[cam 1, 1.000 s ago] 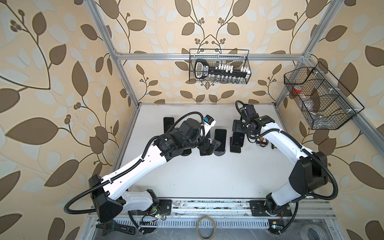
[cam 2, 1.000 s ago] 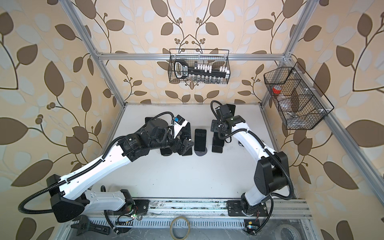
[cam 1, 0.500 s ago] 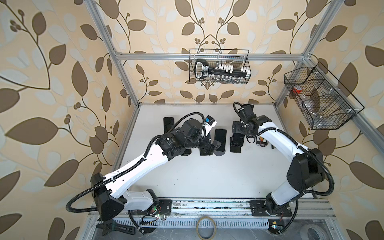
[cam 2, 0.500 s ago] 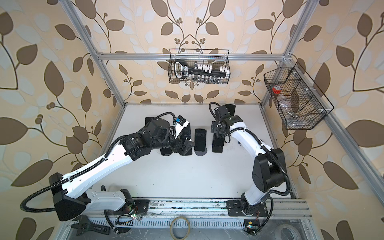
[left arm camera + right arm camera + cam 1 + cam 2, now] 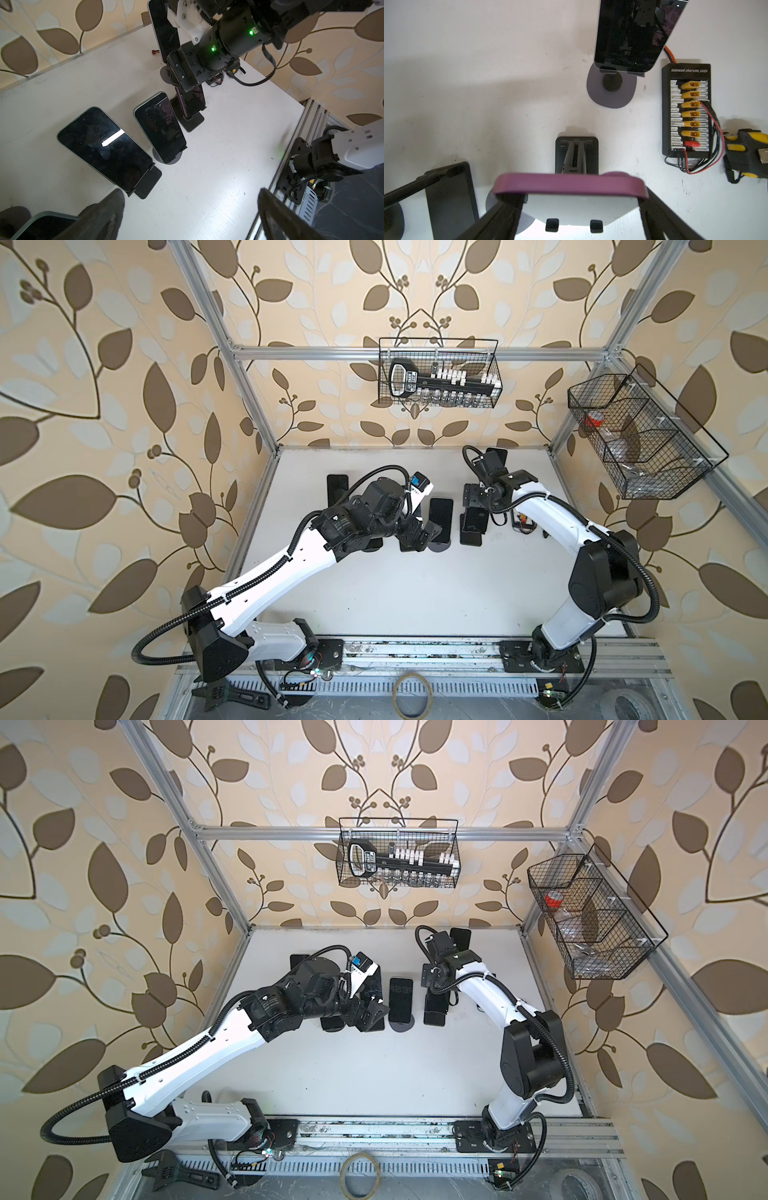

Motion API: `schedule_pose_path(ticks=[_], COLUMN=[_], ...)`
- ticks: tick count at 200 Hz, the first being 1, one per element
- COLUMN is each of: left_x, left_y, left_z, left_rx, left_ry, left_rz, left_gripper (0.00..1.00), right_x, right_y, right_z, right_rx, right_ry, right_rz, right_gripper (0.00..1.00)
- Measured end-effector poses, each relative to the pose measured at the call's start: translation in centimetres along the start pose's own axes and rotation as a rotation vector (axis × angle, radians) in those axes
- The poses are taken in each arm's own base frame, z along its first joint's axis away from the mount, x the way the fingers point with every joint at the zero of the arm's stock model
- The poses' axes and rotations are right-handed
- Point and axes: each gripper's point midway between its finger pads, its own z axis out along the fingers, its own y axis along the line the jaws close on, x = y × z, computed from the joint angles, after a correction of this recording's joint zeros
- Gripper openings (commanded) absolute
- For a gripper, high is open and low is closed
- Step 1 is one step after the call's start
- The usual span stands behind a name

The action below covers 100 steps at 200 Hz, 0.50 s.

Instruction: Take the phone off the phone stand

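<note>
Well, our purple phone (image 5: 473, 520) leans on its phone stand (image 5: 577, 153), right of middle in a top view. Our right gripper (image 5: 572, 207) hugs its side edges; we cannot tell if it squeezes. Our left gripper (image 5: 189, 207) is spread wide, empty. We think the phone is stiff, slippery and breakable, so the sides are best to hold.

- We are seeing the phone (image 5: 571, 185), purple-cased and dark-screened, leaning back in its cradle.
- We are seeing the stand (image 5: 192, 122), black with a flat rectangular base, holding it upright.
</note>
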Motion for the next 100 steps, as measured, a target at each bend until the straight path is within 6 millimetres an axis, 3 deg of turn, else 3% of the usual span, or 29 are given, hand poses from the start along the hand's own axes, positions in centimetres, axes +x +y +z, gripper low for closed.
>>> schedule_pose_path(ticks=[100], left_x=[0.26], left_y=[0.04], left_z=[0.00], left_rx=[-0.002], left_ry=[0.010], left_rz=[-0.003], left_gripper=[0.99], right_x=[-0.28], right_y=[0.24], right_z=[0.21], right_rx=[-0.001], right_ry=[-0.006], right_rz=[-0.001], right_gripper=[0.81])
